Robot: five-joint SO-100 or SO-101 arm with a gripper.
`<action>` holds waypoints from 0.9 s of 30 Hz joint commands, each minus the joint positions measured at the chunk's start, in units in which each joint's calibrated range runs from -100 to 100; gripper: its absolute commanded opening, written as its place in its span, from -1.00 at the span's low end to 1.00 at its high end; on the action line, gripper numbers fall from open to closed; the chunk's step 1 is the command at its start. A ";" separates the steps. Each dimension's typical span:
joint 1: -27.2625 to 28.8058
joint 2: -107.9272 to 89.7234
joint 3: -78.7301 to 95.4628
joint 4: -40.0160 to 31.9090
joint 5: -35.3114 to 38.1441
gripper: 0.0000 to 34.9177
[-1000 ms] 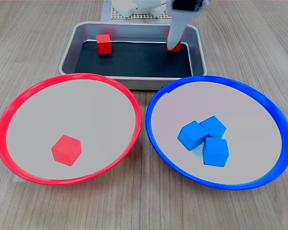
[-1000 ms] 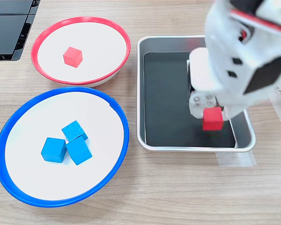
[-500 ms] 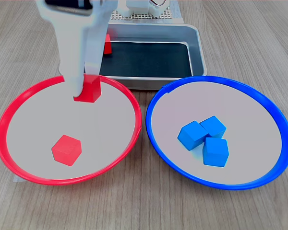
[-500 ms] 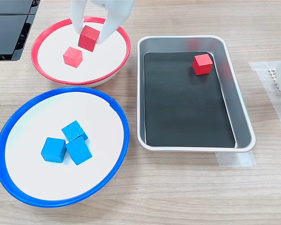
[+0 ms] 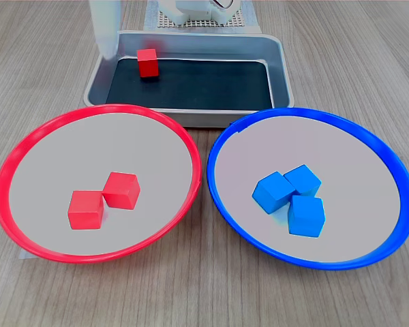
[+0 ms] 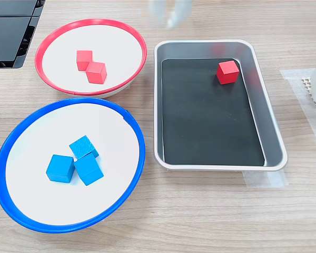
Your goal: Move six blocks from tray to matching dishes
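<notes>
On the wooden surface (image 5: 48, 61): blue-rimmed dish (image 5: 311, 117) at the first exterior view's right, red-rimmed dish (image 5: 95, 113) at that same view's left, rims nearly meeting in the middle. Silver tray (image 5: 279, 68) sits just behind both dishes; in the second exterior view it lies at the second exterior view's right (image 6: 271, 132), black bottom mostly bare.

Blue dish holds three blue blocks (image 5: 290, 197) clustered and touching. Red dish holds two red blocks (image 5: 103, 200) side by side, touching at a corner; same pair in the second exterior view (image 6: 90, 67). One red block (image 5: 148, 63) remains in the tray, near its far left corner in the first exterior view (image 6: 228, 71).

Hand (image 6: 168, 13) is a pale motion blur above the surface between red dish and tray, holding nothing visible; can't tell how its jaws stand.
</notes>
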 commanded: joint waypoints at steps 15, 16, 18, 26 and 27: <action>7.81 -15.14 33.60 -1.61 12.26 -0.10; 7.71 -15.14 34.24 -1.78 12.26 -0.09; 7.62 -15.14 34.97 -2.36 12.11 -0.11; 5.64 -13.69 37.15 -7.47 11.04 -0.58; 5.36 -13.52 37.15 -8.05 11.04 -0.83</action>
